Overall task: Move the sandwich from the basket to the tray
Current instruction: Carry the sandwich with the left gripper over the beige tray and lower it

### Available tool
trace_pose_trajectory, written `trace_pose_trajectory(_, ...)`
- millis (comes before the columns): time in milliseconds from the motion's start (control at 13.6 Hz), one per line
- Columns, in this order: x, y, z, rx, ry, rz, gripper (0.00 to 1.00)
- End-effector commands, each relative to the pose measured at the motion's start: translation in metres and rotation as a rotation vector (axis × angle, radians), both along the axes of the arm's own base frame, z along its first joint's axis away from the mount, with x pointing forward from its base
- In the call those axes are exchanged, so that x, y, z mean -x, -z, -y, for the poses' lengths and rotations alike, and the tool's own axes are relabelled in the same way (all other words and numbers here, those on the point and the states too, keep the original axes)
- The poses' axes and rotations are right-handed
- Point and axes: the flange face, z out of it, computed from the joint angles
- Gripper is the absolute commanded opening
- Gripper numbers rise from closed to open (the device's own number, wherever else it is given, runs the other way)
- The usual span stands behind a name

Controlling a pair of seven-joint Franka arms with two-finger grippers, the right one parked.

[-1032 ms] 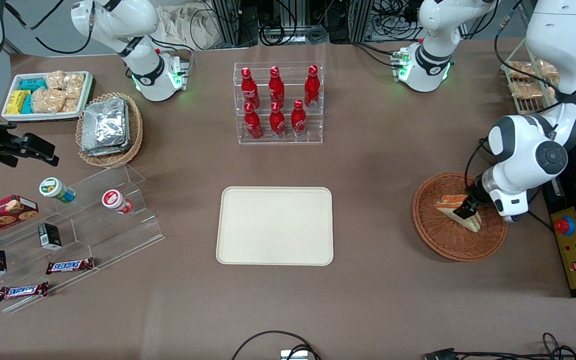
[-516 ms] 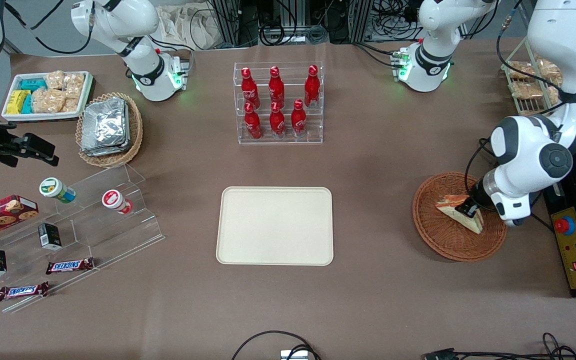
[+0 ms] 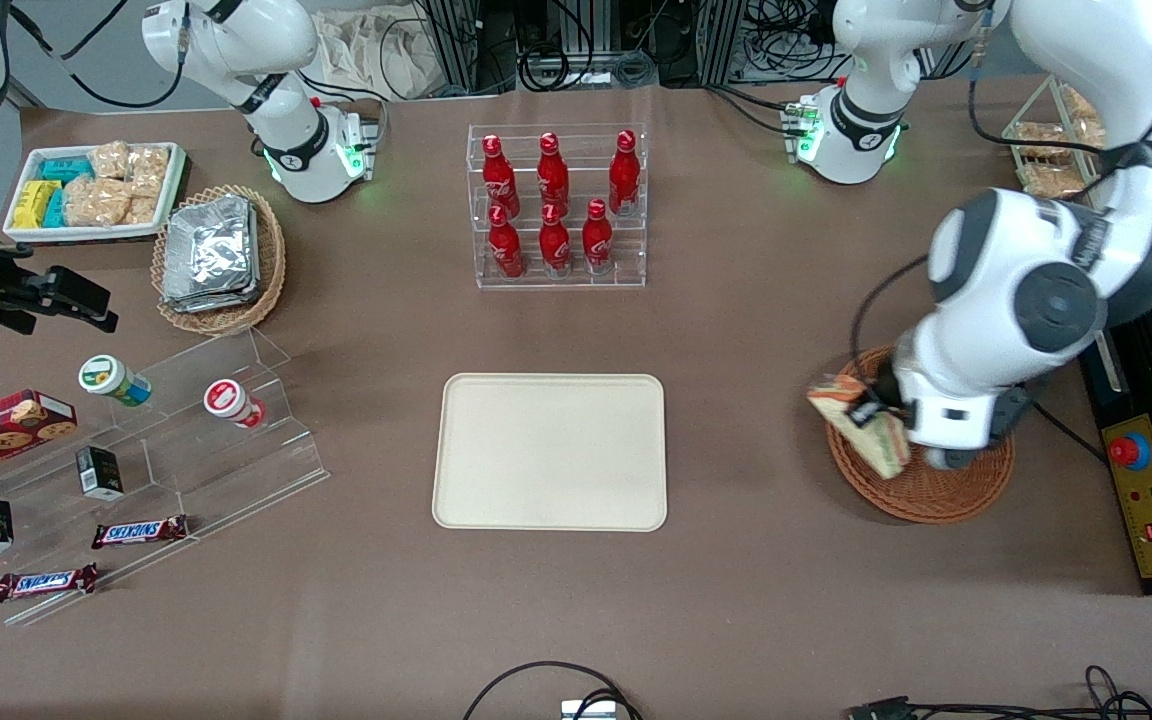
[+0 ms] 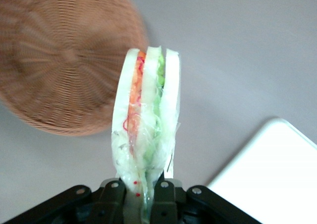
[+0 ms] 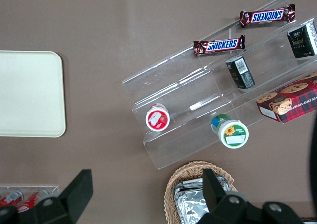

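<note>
The gripper is pinched tight on the sandwich, holding it up over the edge of the basket, with only bare table between it and the tray.

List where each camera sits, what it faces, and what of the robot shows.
Front view: high up, looking down on the table; both arms show, the gripper holding the sandwich above the basket.
Left wrist view: looks along the fingers at the sandwich.
Right wrist view: looks down on the snack steps; the parked fingers show.
All three share the tray.
</note>
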Motion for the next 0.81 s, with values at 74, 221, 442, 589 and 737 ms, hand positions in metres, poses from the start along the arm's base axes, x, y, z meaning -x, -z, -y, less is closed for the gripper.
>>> trace_pose_trajectory(74, -0.006, 0.023, 0.139, 0.086, 0.296, 0.003, 0.00)
trace_pose_trajectory(221, -0.008, 0.072, 0.189, 0.074, 0.380, -0.014, 0.00)
trace_pose_trajectory(442, -0.006, 0.153, 0.224, -0.015, 0.492, 0.012, 0.00)
trace_pose_trajectory(589, -0.014, 0.179, 0.228, 0.015, 0.481, 0.039, 0.00)
trace_pose_trajectory(737, -0.012, 0.187, 0.230, 0.019, 0.481, 0.031, 0.14)
